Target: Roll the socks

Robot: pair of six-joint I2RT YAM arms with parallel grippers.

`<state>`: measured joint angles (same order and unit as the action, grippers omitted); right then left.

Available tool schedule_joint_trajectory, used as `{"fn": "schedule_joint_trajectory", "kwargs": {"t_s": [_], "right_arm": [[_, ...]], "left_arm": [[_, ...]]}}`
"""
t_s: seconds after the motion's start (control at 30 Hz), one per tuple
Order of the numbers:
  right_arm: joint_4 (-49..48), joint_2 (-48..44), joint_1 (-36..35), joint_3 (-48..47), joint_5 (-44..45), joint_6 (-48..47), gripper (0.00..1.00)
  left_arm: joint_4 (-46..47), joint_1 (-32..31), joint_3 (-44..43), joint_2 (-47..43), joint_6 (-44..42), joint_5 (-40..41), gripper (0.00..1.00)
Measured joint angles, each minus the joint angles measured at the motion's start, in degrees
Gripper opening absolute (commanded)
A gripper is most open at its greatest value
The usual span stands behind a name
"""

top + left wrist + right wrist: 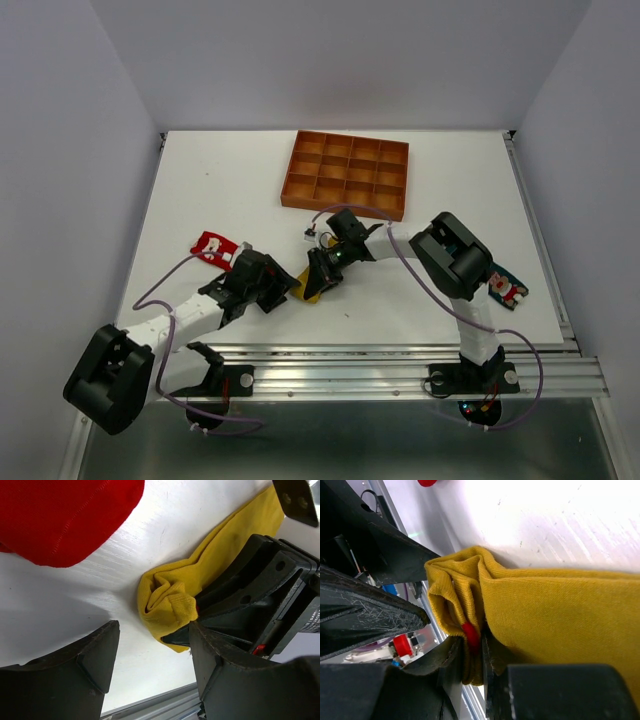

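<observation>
A yellow sock (170,600) lies flat near the table's front edge, its near end folded into a small bunch with a red patch (470,632). My right gripper (473,649) is shut on that bunch, pinching the folded layers. From the left, the left gripper (152,652) stands open at the bunch, with the end of it between its fingertips (95,655). In the top view both grippers (285,290) (320,272) meet over the yellow sock (313,296) and hide most of it. The red sock (215,246) lies flat at the left. A teal sock (507,287) lies at the right.
An orange-brown gridded tray (347,173) stands at the back middle of the white table (240,180). A metal rail (400,352) runs along the front edge, just below the grippers. The red sock (65,515) lies close behind the left gripper.
</observation>
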<state>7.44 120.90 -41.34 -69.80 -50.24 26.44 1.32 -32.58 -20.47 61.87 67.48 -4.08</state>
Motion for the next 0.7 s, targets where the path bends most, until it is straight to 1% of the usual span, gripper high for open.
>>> {"fn": "schedule_joint_trajectory", "kwargs": {"t_s": [0.1, 0.3, 0.37, 0.53, 0.57, 0.6, 0.63, 0.67, 0.7], "right_arm": [[0.02, 0.57, 0.35, -0.04, -1.18, 0.70, 0.12], [0.02, 1.40, 0.57, -0.28, -2.95, 1.09, 0.12], [0.02, 1.44, 0.57, -0.31, -3.08, 1.09, 0.12], [0.28, 1.86, 0.70, -0.66, -3.65, 1.09, 0.13], [0.28, 1.92, 0.79, -0.66, -3.78, 1.07, 0.13], [0.28, 1.92, 0.79, -0.66, -3.80, 1.05, 0.13], [0.28, 1.92, 0.79, -0.66, -3.80, 1.01, 0.14], [0.28, 1.92, 0.79, -0.66, -3.78, 0.98, 0.17], [0.33, 1.92, 0.79, -0.66, -3.80, 0.98, 0.18]], "left_arm": [[0.59, -0.11, 0.11, 0.28, 0.02, 0.02, 0.66], [2.80, -0.57, -0.13, 3.45, -0.15, 0.07, 0.58], [3.23, -1.07, -0.61, 4.61, -0.33, 0.35, 0.57], [4.52, -1.73, -1.86, 7.41, -0.50, 0.70, 0.47], [4.83, -1.90, -2.10, 8.09, -0.57, 0.87, 0.39], [4.92, -1.99, -2.21, 8.33, -0.61, 0.90, 0.32], [5.27, -2.27, -2.51, 9.16, -0.52, 1.03, 0.23], [5.53, -2.56, -2.93, 9.84, -0.57, 1.18, 0.11], [5.75, -2.75, -3.32, 10.38, -0.57, 1.31, 0.00]]}}
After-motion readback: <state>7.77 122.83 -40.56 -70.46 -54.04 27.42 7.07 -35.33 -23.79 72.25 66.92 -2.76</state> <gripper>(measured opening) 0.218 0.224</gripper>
